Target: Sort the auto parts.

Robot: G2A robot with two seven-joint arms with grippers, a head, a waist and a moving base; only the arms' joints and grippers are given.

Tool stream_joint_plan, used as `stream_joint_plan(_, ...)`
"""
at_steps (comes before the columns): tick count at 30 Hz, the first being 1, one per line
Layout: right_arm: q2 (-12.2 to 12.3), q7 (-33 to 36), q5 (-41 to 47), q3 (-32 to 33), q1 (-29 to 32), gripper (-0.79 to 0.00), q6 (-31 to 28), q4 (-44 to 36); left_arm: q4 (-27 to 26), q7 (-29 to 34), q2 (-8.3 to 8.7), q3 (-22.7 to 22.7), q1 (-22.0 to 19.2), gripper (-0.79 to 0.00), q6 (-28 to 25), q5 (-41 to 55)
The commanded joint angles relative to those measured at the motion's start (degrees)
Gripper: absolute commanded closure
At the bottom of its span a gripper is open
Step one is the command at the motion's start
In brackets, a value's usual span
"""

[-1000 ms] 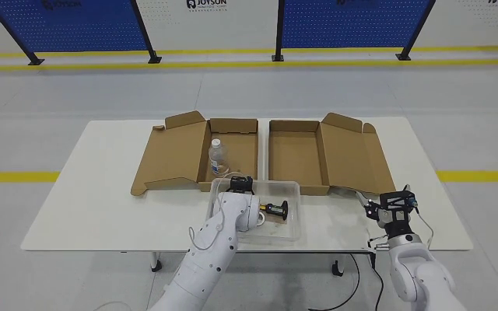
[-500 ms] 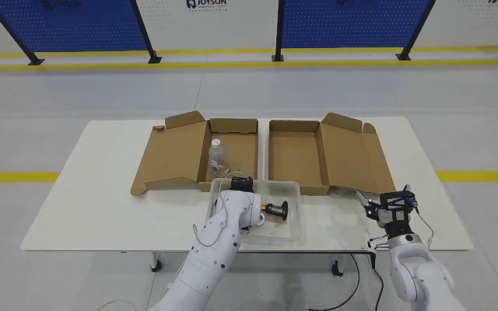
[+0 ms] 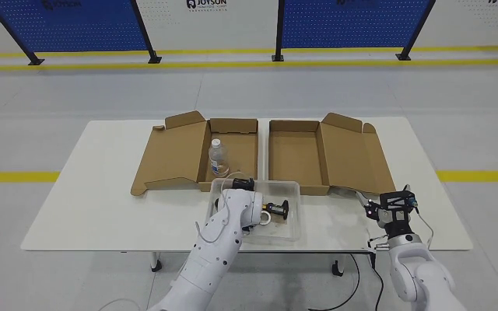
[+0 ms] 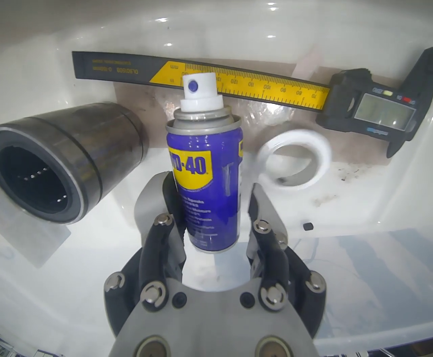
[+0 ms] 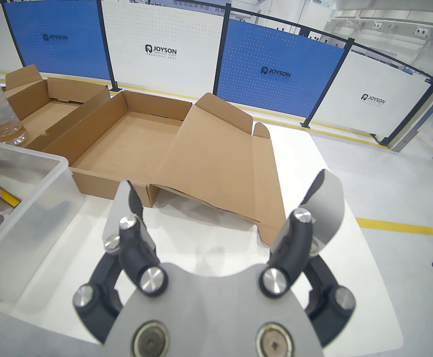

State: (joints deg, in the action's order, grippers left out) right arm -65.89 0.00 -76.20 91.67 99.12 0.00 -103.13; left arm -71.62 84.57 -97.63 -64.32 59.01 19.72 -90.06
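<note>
The left pincer (image 4: 211,184) was down inside the clear plastic bin (image 4: 216,30), sitting around the lower half of a blue and yellow spray can (image 4: 203,142). Honestly couldn't tell if it was actually squeezing the can or just loosely around it. The can's white nozzle pointed away from the pincer, toward the bin wall.

Right next to the can on one side lay a dark metal bearing sleeve (image 4: 67,162) on its side, open end showing. On the other side was a white ring (image 4: 294,159), close to the can but not clearly touching it. Past the nozzle a digital caliper (image 4: 365,104) lay flat along the bin wall, its yellow scale running behind the can's top.

The bin itself (image 3: 292,233) sat at the middle of the table's (image 3: 93,194) near edge.

The right pincer (image 5: 226,186) was spread wide with nothing in it, hanging over the table by the near right corner, well apart from the bin.

Behind the bin, toward the far edge, two cardboard boxes sat side by side with their lids folded out flat. The left box (image 3: 237,159) had a water bottle (image 3: 218,158) standing in it, and the right box (image 3: 296,159) had just its bare cardboard floor showing.
</note>
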Motion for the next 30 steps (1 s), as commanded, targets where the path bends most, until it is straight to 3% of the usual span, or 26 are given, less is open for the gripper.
stream_joint_plan(1, 0.0, 0.0, 0.0, 0.0, 0.0, -0.785, 0.0, 0.0, 0.2, 0.0, -0.12, -0.1, 0.0, -0.44, 0.0, -0.2)
stream_joint_plan(3, 0.0, 0.0, 0.0, 0.0, 0.0, -0.785, 0.0, 0.0, 0.4, 0.0, -0.25, -0.2, -0.1, -0.422, 0.0, -0.3)
stream_joint_plan(6, 0.0, 0.0, 0.0, 0.0, 0.0, -0.785, 0.0, 0.0, 0.4, 0.1, -0.41, -0.4, -0.1, -0.326, -0.1, -0.5)
stream_joint_plan(9, 0.0, 0.0, 0.0, 0.0, 0.0, -0.785, 0.0, 0.0, 0.3, 0.2, -0.53, -0.5, 0.1, -0.145, -0.2, -0.7)
stream_joint_plan(10, 0.0, 0.0, 0.0, 0.0, 0.0, -0.785, 0.0, 0.0, 0.2, 0.1, -0.58, -0.6, 0.2, 0.0, -0.1, -0.8)
stream_joint_plan(30, 0.0, 0.0, 0.0, 0.0, 0.0, -0.785, 0.0, 0.0, -9.7, -1.7, -0.17, -0.9, 5.1, 0.0, -2.0, -1.5)
